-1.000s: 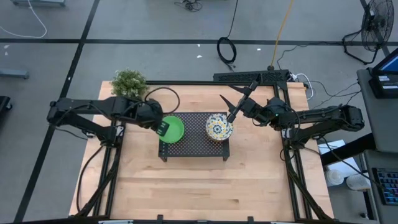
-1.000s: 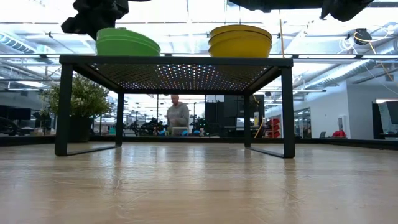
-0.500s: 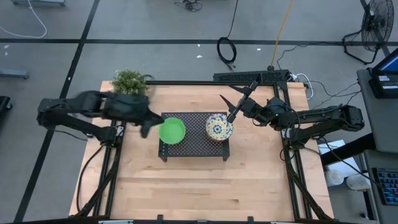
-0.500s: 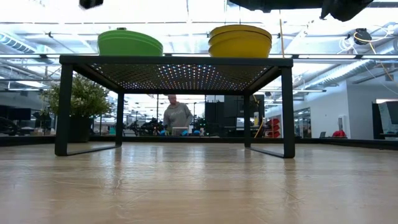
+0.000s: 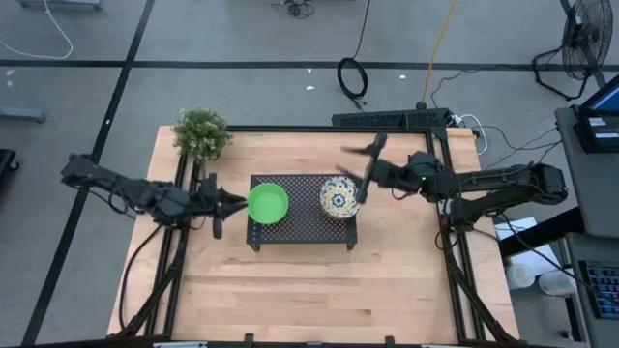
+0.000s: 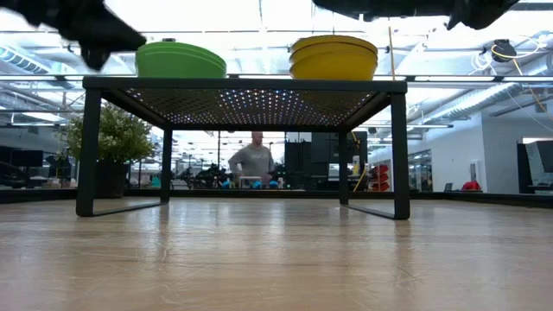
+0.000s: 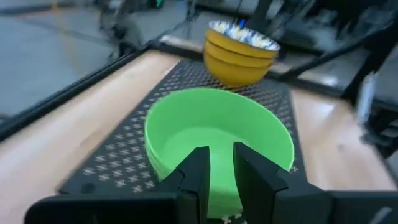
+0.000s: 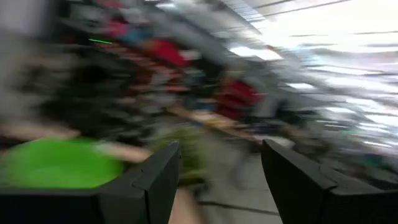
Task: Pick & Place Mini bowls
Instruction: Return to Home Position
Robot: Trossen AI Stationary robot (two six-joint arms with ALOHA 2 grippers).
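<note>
A stack of bright green mini bowls (image 5: 268,203) (image 6: 180,59) (image 7: 217,127) sits on its base on the left half of the black perforated rack (image 5: 302,228). On the right half stands a stack of bowls (image 5: 338,198) (image 6: 333,55) (image 7: 239,53), yellow outside and blue-and-yellow patterned inside. My left gripper (image 5: 235,203) (image 7: 221,167) hovers just left of the rack, level with the green stack. Its fingers are a narrow gap apart and hold nothing. My right gripper (image 5: 360,170) (image 8: 221,163) is about half open beside the patterned stack's right rim, and its wrist view is blurred.
A small bushy potted plant (image 5: 200,132) (image 6: 108,138) stands at the table's far left corner. The rack stands on legs, with bare wooden table (image 5: 309,290) in front of it. A person (image 6: 257,160) is in the room behind.
My left gripper has let go of the green bowl's left rim, risen, and drawn back toward the table's left edge, coming down again beside the rack. The top green bowl, tilted before, now lies level on its stack. My right gripper has started moving, shifting slightly toward the patterned bowls.
</note>
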